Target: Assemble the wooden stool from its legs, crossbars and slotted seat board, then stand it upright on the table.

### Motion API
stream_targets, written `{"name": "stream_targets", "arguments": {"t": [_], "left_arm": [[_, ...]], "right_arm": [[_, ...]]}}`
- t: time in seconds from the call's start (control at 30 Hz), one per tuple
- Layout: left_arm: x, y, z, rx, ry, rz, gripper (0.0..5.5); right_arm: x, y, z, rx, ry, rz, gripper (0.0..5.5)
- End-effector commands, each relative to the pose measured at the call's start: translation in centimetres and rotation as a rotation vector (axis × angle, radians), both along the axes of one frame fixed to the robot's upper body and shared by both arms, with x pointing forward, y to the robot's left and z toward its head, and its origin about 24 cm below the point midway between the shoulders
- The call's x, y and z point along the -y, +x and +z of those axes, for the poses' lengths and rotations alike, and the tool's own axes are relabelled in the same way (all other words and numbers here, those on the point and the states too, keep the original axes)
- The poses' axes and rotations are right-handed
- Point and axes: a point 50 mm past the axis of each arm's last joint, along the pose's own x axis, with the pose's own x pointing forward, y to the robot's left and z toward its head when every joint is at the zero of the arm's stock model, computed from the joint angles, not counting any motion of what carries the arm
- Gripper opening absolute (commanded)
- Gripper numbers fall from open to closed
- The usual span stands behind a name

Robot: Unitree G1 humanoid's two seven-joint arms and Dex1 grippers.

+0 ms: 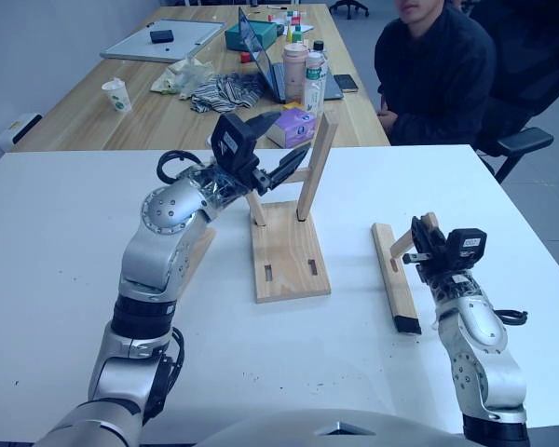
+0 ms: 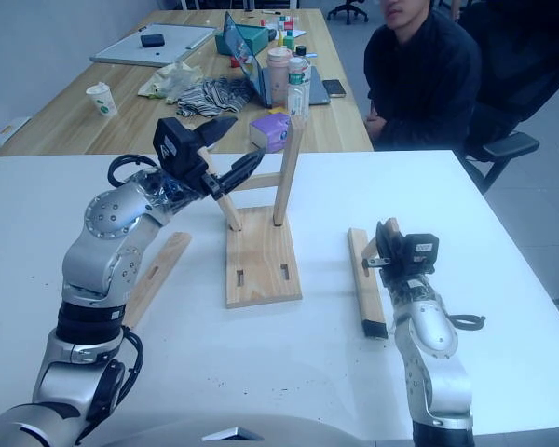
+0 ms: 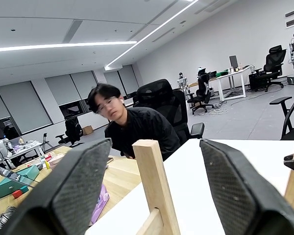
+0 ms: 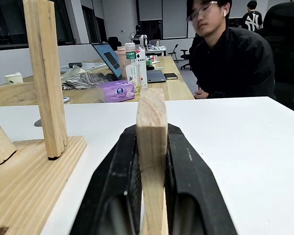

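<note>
White desk [image 1: 65, 242] in an open-plan office, seen from the head: the slotted seat board [image 1: 289, 256] lies flat near the middle with two legs planted in it. One is a tall upright leg [image 1: 315, 168], the other a tilted leg [image 1: 257, 210] partly hidden by the left arm, and a crossbar [image 1: 296, 176] joins them. The left gripper [image 1: 293, 131] hangs beside this frame at crossbar height, open. A loose leg [image 1: 393, 270] (black pad on its near end) lies flat to the right of the board. A spare leg [image 2: 158, 265] lies to the left, partly under the left arm. The right gripper [image 1: 421, 244] sits just beside the loose leg and holds a wooden bar [image 1: 429, 222] tilted up off the desk. A wooden desk [image 1: 84, 112] behind carries a laptop [image 1: 259, 51], bottles [image 1: 314, 74] and a paper cup [image 1: 117, 95].

Left wrist view: the two dark fingers [image 3: 78, 196] stand wide apart. The upright leg's top end shows between them, touched by neither, and the crossbar meets it lower down.

Right wrist view: the fingers [image 4: 115, 186] press against both faces of the wooden bar, pinching it. Beyond them, the upright leg stands in the seat board near its corner.
</note>
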Motion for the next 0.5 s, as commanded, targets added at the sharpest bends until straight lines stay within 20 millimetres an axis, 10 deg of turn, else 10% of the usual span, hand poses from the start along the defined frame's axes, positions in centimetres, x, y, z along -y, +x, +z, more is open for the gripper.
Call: {"name": "stream_targets", "arguments": {"t": [0.03, 0.5], "left_arm": [[-0.1, 0.0, -0.1, -0.004, 0.007, 0.003, 3.3], [-0.1, 0.0, -0.2, -0.015, 0.008, 0.004, 3.3]], "right_arm": [[0.2, -0.6, -0.8, -0.04, 0.011, -0.022, 0.4], [0.6, -1.6, -3.2, -0.155, 0.142, -0.022, 0.4]]}}
